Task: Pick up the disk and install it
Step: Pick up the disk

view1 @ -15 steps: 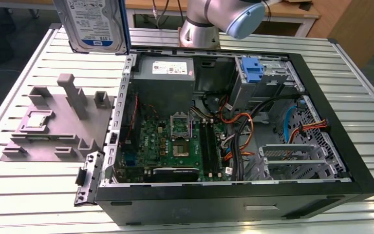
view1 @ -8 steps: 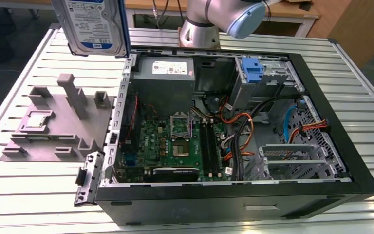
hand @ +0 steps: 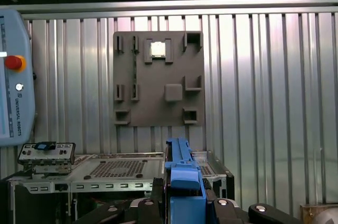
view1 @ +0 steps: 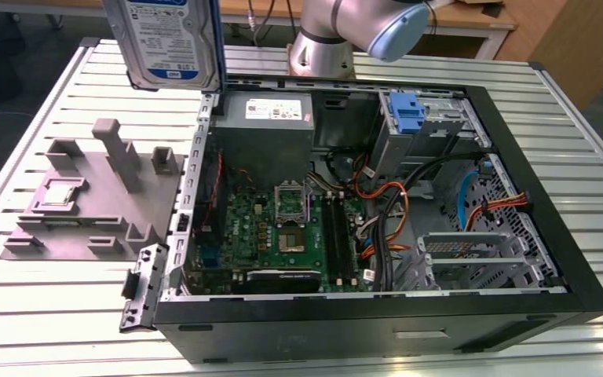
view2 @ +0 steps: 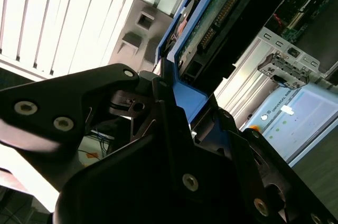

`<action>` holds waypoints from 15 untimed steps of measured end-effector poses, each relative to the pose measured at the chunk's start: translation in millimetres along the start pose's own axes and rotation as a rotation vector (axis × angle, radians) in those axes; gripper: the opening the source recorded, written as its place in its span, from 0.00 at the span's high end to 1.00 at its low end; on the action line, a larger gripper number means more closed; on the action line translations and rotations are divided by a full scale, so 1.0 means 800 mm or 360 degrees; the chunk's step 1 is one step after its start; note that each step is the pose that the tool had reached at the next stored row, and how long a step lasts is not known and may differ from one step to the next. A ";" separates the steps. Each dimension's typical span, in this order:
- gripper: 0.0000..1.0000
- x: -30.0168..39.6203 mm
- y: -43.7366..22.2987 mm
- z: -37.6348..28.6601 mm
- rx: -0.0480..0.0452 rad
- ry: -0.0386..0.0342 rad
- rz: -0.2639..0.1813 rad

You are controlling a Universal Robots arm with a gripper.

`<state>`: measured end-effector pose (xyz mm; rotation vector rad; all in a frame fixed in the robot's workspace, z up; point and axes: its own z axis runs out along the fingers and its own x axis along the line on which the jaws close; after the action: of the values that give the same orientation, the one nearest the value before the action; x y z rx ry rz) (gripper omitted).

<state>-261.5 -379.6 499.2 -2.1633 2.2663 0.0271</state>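
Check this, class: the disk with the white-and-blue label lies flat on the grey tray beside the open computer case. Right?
No. The disk is not flat on the grey tray; it hangs upright in the air beside the open computer case. The exterior view shows this; the second wrist view shows the gripper clamped on it.

- The black computer case (view1: 385, 334) lies open upward.
- Orange and black cables (view1: 383, 206) cross its middle, beside the perforated metal drive cage (view1: 471, 250).
- A grey plastic fixture plate with upright posts (view1: 87, 212) stands just beside the case.
- The disk (view1: 167, 39), a silver-grey, blue-framed hard drive, hangs clear of the case wall.
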 end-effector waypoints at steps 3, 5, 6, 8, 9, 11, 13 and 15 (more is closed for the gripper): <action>0.64 -0.0004 -0.0084 0.0000 0.0000 0.0000 0.0000; 0.64 -0.0006 -0.0126 0.0000 0.0000 0.0000 0.0000; 0.64 -0.0007 -0.0146 0.0000 0.0000 0.0000 0.0000; 0.64 -0.0008 -0.0169 -0.0001 0.0000 0.0000 0.0000; 0.64 -0.0008 -0.0170 0.0000 0.0000 0.0000 0.0000; 0.64 -0.0008 -0.0172 0.0000 0.0000 0.0000 0.0000; 0.64 -0.0008 -0.0172 0.0000 0.0000 0.0001 0.0000; 0.64 -0.0008 -0.0172 0.0000 0.0000 0.0001 0.0000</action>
<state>-247.8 -379.6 499.1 -2.1635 2.2665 0.0265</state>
